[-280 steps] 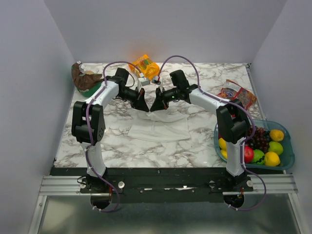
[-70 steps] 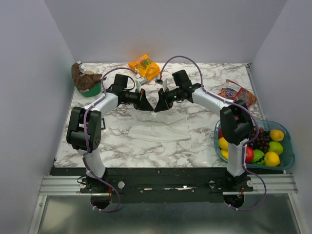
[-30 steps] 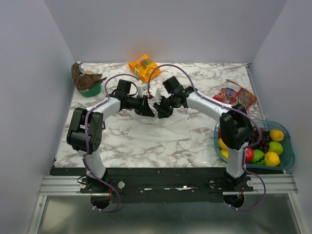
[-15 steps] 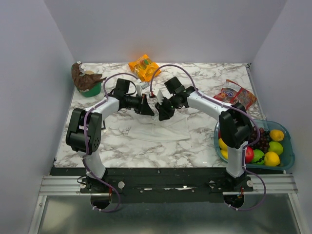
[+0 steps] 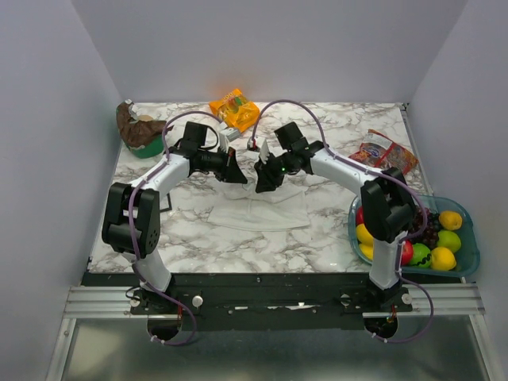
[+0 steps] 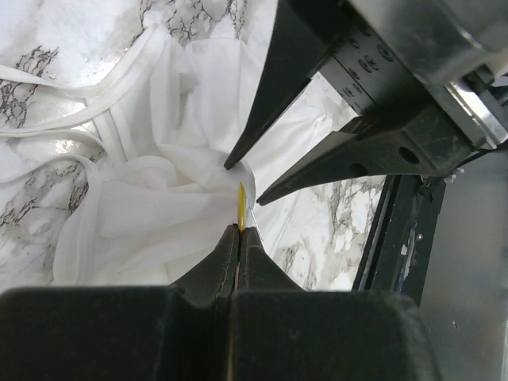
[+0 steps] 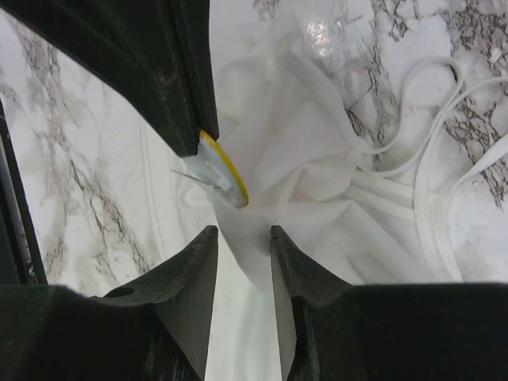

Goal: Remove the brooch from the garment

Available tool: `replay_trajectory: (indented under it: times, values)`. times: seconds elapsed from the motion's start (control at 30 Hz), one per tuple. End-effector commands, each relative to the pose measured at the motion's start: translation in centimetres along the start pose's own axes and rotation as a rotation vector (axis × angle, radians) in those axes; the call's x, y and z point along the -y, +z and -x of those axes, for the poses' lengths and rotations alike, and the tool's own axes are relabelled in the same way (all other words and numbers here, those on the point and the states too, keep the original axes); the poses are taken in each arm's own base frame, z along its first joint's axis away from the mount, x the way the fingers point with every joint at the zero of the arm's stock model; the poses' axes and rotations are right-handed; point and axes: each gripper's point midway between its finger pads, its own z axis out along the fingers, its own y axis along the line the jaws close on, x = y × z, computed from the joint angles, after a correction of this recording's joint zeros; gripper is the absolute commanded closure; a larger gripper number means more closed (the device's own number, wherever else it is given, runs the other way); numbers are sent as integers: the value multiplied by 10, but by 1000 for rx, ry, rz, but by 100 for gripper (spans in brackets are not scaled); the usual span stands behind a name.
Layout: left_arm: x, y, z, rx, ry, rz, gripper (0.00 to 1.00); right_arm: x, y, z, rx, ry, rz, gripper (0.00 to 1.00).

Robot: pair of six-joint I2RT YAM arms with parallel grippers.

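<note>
Brooch (image 7: 221,172): sitting clamped in the left gripper (image 6: 240,232) above the garment's bunched top edge, slightly toward 12 o'clock of table centre. Showing a yellow rim, a pale back and a thin bare pin in the right wrist view. Touching or just beside a raised peak of cloth at the lower rim; cannot tell which.

Left gripper: pressing both fingers together on the disc's edge, reaching in from 10 o'clock in the top view.

Right gripper (image 7: 241,232): hovering with jaws spread, one tip on either side of the cloth peak just under the disc. Gripping nothing, coming in from 2 o'clock.

Garment (image 5: 262,210): lying gathered under both grippers, with the flat body spreading toward 6 o'clock. Straps trailing toward 3 o'clock in the right wrist view.

Change over the last half second: left gripper backing off toward 10 o'clock, left elbow swinging out toward 9 o'clock, gap between the two grippers widening.

Meaning (judgement): pulling the pin out, probably near the end. Not counting as done until the disc is clear of the cloth.

Risk (judgement): cloth tenting up and riding along with the pin. Likely needing the right jaws closing on the peak.

Surroundings: orange snack bag (image 5: 235,109) at 12 o'clock of the grippers, fruit tray (image 5: 470,255) at 4 o'clock, on the marble table (image 5: 333,230).
</note>
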Motion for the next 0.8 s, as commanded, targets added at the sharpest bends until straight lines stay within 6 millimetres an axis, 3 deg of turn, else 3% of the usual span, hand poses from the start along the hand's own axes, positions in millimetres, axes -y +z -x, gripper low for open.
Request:
replay_trajectory:
  times: [0.0, 0.13, 0.23, 0.47, 0.6, 0.77]
  values:
    - [-2, -7, 9, 21, 34, 48, 100, 5, 15, 14, 48, 28, 26, 64]
    - [-14, -3, 11, 32, 26, 100, 100, -6, 11, 19, 72, 15, 76, 89]
    - [-27, 1, 16, 53, 16, 167, 100, -16, 9, 20, 84, 14, 119, 98]
    - [-41, 31, 38, 124, 51, 277, 100, -22, 5, 16, 81, 36, 115, 99]
    - [-47, 54, 38, 113, 52, 309, 100, -23, 4, 14, 76, 39, 110, 99]
    - [-49, 48, 59, 118, 81, 316, 100, -20, -11, -2, 39, 40, 30, 93]
